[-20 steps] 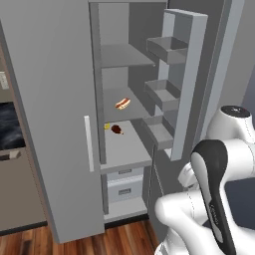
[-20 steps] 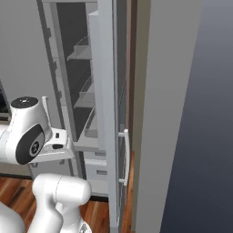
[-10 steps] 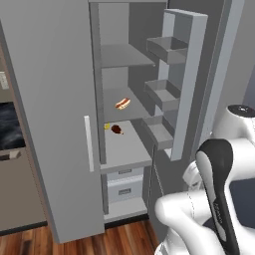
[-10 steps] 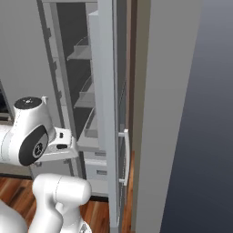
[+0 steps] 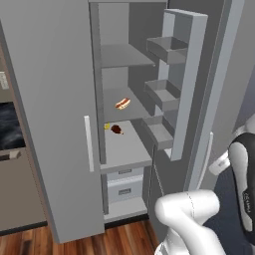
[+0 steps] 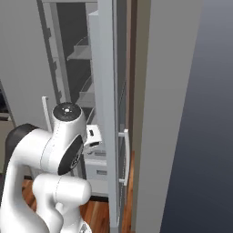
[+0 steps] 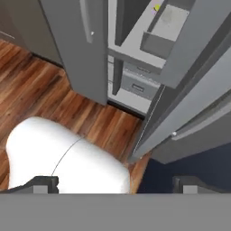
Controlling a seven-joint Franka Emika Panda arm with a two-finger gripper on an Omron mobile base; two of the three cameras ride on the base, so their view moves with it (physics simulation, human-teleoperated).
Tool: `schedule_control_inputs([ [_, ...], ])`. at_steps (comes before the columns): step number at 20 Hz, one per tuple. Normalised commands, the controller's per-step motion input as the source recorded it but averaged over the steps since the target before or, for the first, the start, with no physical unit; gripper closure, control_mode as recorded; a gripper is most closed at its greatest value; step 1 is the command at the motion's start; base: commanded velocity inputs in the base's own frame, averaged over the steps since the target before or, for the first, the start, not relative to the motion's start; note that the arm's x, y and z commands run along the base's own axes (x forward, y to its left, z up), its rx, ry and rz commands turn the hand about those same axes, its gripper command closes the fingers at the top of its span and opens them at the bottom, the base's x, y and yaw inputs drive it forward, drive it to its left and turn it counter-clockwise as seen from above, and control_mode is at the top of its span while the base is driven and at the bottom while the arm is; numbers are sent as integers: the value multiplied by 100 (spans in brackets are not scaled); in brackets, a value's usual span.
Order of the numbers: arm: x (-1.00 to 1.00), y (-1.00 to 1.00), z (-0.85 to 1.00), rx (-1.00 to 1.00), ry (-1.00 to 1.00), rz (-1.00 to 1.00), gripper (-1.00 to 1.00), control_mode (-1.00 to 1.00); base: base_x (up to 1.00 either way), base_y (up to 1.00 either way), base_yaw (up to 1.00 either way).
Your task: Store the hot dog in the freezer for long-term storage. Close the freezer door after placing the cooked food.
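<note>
Hot dog point(image 5: 122, 103) lying on a middle shelf point(image 5: 115, 112) inside the freezer point(image 5: 119, 74), dark food lump point(image 5: 117, 129) on the shelf below, freezer door point(image 5: 183, 84) swung wide open to the right, my claw point(image 7: 115, 182) empty, tips spread wide, over the wood floor point(image 7: 49, 99).
</note>
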Motion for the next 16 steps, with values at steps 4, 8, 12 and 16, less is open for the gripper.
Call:
schedule_control_inputs([
  [4, 35, -58, 11, 9, -20, 17, -100, -100, 0, 0, 0],
  [8, 70, -72, 9, 20, -17, 11, -100, -100, 0, 0, 0],
  [12, 84, -65, -1, 28, -21, 11, -100, -100, 0, 0, 0],
  [16, 99, -40, -9, 22, -15, 13, -100, -100, 0, 0, 0],
])
